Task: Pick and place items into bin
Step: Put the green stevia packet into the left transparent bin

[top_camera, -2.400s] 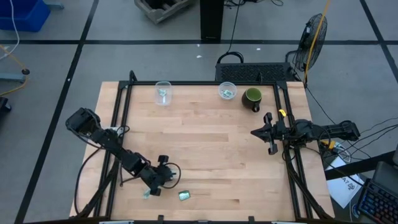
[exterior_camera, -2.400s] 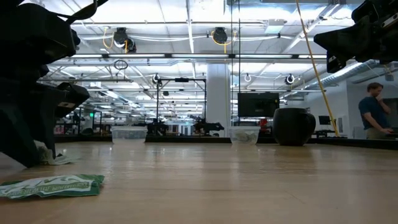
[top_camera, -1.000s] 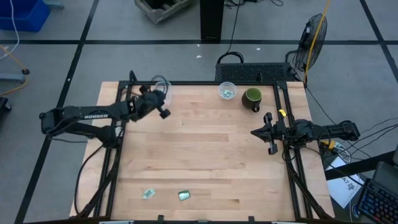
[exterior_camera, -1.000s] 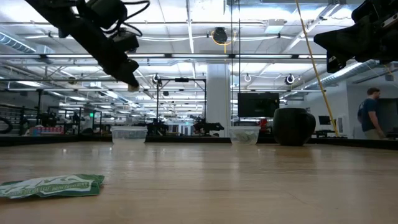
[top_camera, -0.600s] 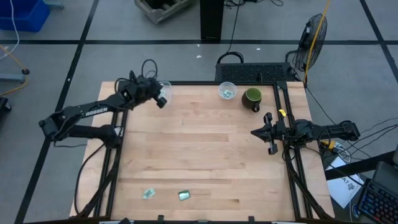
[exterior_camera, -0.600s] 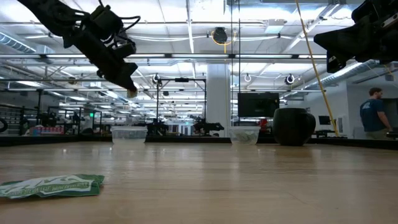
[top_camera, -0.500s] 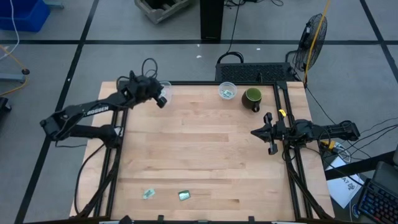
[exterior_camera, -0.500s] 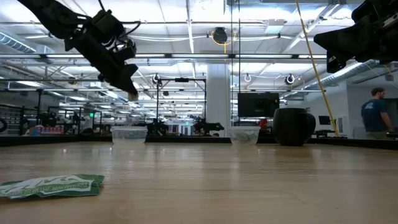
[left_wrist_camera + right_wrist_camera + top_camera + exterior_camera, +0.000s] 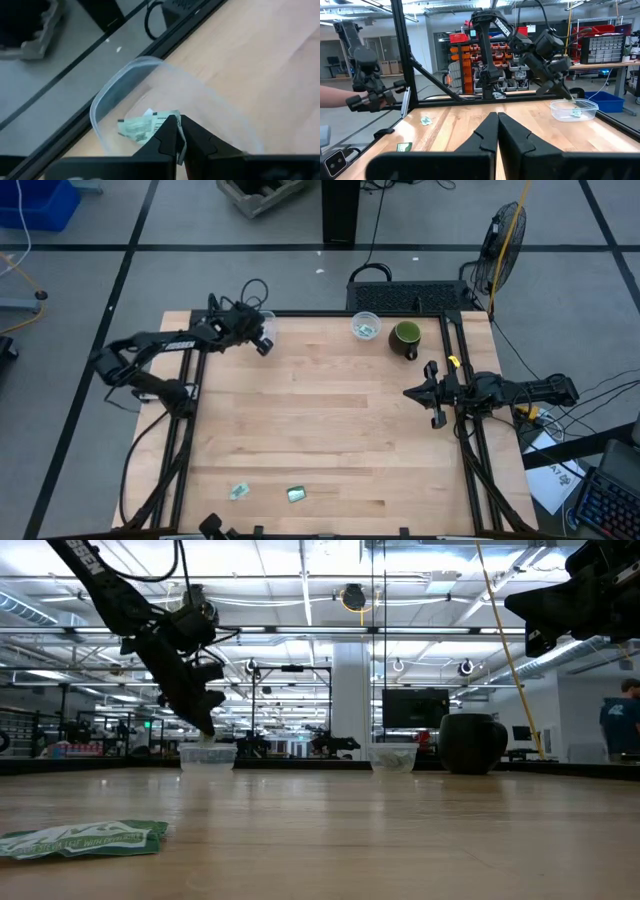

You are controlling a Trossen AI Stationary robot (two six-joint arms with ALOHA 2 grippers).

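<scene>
My left gripper (image 9: 265, 345) hovers over the left clear bin (image 9: 261, 327) at the table's far edge, shut on a small pale packet (image 9: 182, 148). Another pale mint packet (image 9: 136, 128) lies flat on that bin's floor. In the low view the fingertips (image 9: 205, 728) stand just above the bin (image 9: 208, 754). A pale packet (image 9: 238, 491) and a darker green one (image 9: 296, 494) lie flat near the table's near edge. My right gripper (image 9: 430, 395) waits shut at the right side, above the table. My left gripper pinches the packet between its two fingertips (image 9: 170, 132); only a thin pale edge (image 9: 183, 150) shows between them. The fingers slant down from the left, over the bin's opening. The packet is lifted clear, above the bin's floor.
A second clear bin (image 9: 366, 326) with packets and a dark green mug (image 9: 405, 337) stand along the far edge. A black frame rail (image 9: 190, 380) runs down the table's left side. A person's arm (image 9: 332, 95) shows beyond the table. Bare wood lies mid-table.
My left gripper has moved a long way toward the far edge and risen, to over the left clear bin, its fingers now closer together. The two packets near the near edge have not moved.
</scene>
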